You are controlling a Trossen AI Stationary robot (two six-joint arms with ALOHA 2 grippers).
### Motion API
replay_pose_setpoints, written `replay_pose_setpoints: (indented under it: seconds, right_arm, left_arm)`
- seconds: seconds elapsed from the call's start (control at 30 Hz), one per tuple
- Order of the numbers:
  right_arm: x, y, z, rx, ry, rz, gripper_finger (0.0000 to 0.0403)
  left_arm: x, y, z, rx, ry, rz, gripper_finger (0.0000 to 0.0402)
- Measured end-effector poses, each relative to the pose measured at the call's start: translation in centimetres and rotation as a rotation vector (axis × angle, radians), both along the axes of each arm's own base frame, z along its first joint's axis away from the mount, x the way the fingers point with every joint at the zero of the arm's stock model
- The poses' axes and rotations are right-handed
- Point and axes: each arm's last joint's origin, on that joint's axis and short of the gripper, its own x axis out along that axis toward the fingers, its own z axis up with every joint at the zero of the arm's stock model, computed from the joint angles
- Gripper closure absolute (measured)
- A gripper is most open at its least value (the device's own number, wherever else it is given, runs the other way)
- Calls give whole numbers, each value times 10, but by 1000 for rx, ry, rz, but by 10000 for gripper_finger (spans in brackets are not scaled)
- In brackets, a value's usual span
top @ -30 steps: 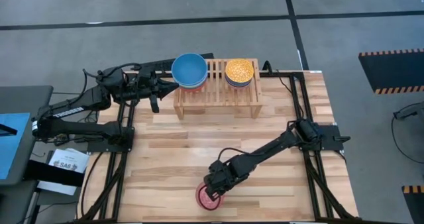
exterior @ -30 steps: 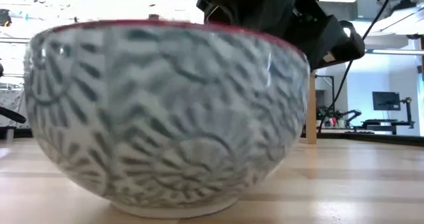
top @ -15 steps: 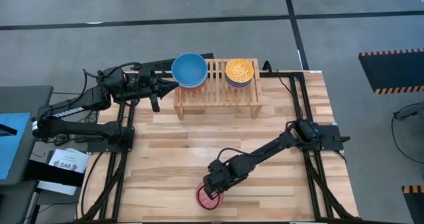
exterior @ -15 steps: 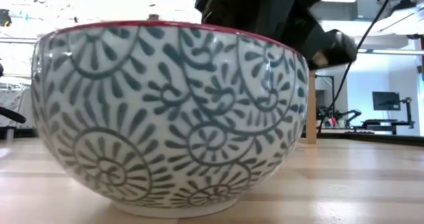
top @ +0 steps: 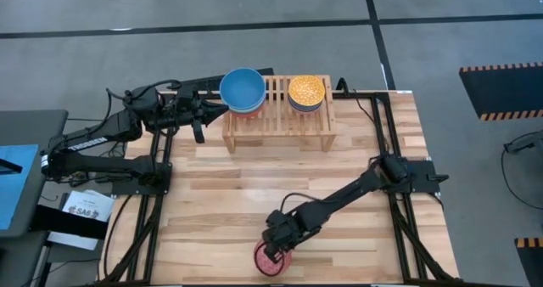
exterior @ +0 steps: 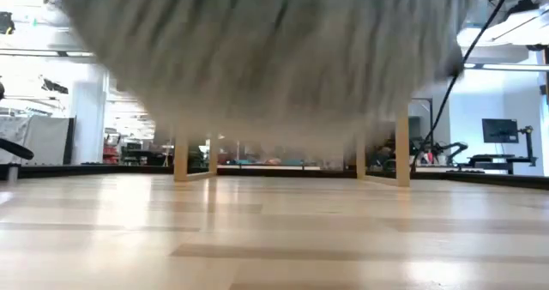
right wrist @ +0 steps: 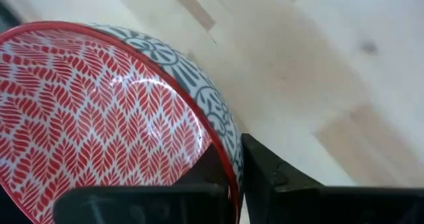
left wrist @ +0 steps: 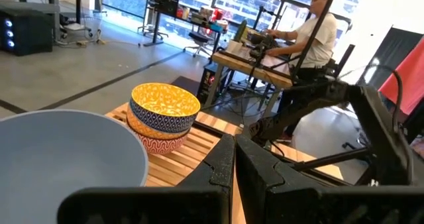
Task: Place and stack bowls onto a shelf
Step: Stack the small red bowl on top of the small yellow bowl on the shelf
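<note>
A bowl, red-patterned inside and grey-on-white outside [top: 271,260], is near the table's front edge with my right gripper [top: 273,247] shut on it. In the low view it is a blur [exterior: 266,58] above the tabletop. The shelf [top: 280,121] stands at the far edge. It carries a stack topped by a blue bowl [top: 243,87] and a stack topped by a yellow patterned bowl [top: 306,90]. My left gripper [left wrist: 235,168] is shut and empty. It stays level just left of the blue bowl [left wrist: 66,151]. My right gripper pinches the bowl's rim [right wrist: 228,151], with one finger inside the red-patterned hollow and the other on the outer wall. The fingers come steeply from above, slanting toward the near edge. The bowl is lifted clear of the table and tilted.
Bare plank tabletop [top: 254,185] lies between the shelf and the held bowl. The shelf's middle has open slats. Beyond the table a person [left wrist: 318,32] works at a desk.
My right gripper has shut on the bowl's rim. The bowl stood on the table and is now lifted off it, shifted slightly toward the near edge.
</note>
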Motion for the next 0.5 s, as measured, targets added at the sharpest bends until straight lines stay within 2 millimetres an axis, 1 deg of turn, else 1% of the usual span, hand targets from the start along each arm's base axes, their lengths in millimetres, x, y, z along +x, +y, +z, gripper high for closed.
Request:
replay_pose_setpoints:
  seconds: [0.13,0.2,0.3,0.5]
  right_arm:
    - [-17,-14,44,-39,-40,84,361]
    - [-29,-23,68,-67,-61,116,361]
    - [-55,-40,104,-131,-58,121,361]
    - [-105,-77,152,-262,6,53,361]
  left_arm:
    - [0,0,0,2,-3,0,401]
    - [0,0,1,2,-4,0,401]
    - [0,0,0,3,-4,-7,401]
    - [0,0,0,1,2,-9,401]
